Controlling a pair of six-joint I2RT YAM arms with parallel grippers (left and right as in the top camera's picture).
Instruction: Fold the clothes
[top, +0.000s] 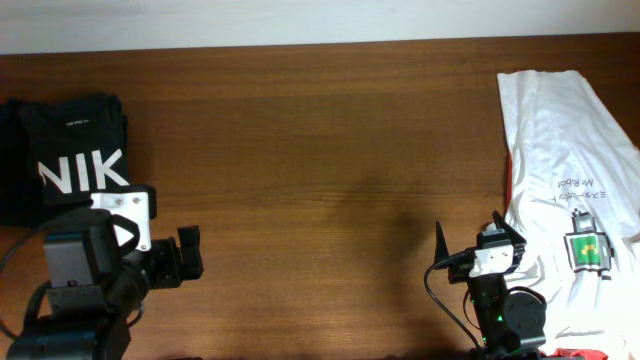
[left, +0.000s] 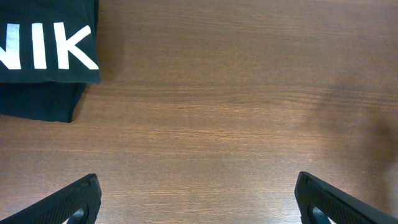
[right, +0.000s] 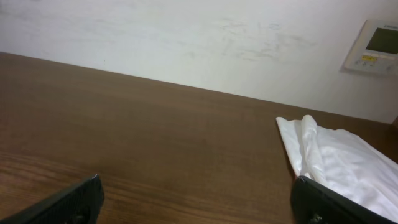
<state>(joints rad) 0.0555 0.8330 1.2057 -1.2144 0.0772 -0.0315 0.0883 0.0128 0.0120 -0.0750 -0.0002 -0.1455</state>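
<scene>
The black T-shirt (top: 70, 130) with white letters "NIK" lies folded at the table's far left; it also shows in the left wrist view (left: 37, 87) at top left. My left gripper (top: 188, 255) is open and empty over bare wood, just right of and in front of the shirt, apart from it; its fingers frame bare table in the left wrist view (left: 196, 202). My right gripper (top: 472, 238) is open and empty at the front right, its fingers wide apart in the right wrist view (right: 199, 199).
A white T-shirt (top: 570, 150) with a small green print lies spread at the right edge, close to the right gripper's right finger; it also shows in the right wrist view (right: 336, 162). Red fabric (top: 508, 180) peeks from under it. A wall panel (right: 373, 46) hangs behind the table.
</scene>
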